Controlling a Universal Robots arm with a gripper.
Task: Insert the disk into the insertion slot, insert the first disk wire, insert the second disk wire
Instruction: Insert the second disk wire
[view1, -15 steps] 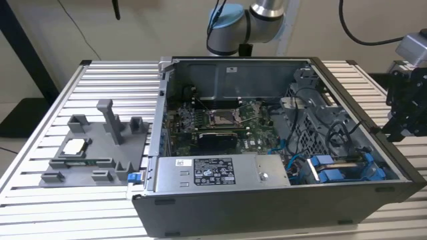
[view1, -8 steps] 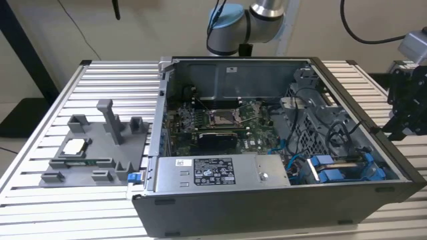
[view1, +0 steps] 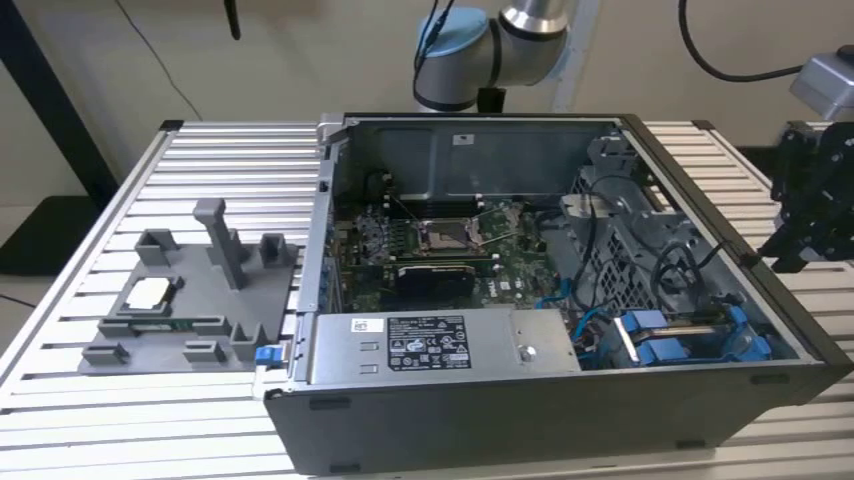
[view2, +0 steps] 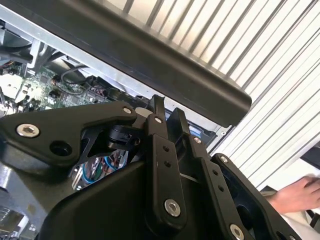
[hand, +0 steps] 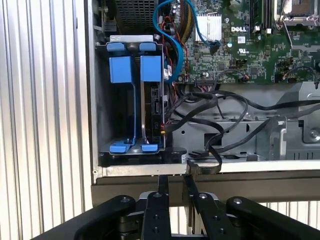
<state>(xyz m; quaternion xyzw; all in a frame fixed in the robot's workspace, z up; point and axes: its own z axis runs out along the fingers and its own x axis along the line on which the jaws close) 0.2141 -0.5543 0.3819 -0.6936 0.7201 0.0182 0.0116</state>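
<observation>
The insertion slot (view1: 681, 335) is the grey bay with blue side pieces in the near corner of the open computer case, on the exterior view's right. In the first wrist view the slot (hand: 120, 70) holds the disk (hand: 152, 107) on edge in its blue carrier. Black wires (hand: 220, 107) loop beside the bay. One black plug end (hand: 202, 167) rests by the case wall. A blue wire (hand: 172, 55) curls above the bay. My gripper (view1: 790, 262) (hand: 175, 182) (view2: 167, 112) hangs outside the case wall. It is open by a narrow gap and holds nothing.
The grey labelled power-supply box (view1: 441, 345) fills the case's near side, with the motherboard (view1: 441, 240) behind it. A grey fixture plate (view1: 187, 300) lies on the slatted table (view1: 80, 400) at the exterior view's left. A person's hand (view2: 295, 195) shows beyond the table's edge.
</observation>
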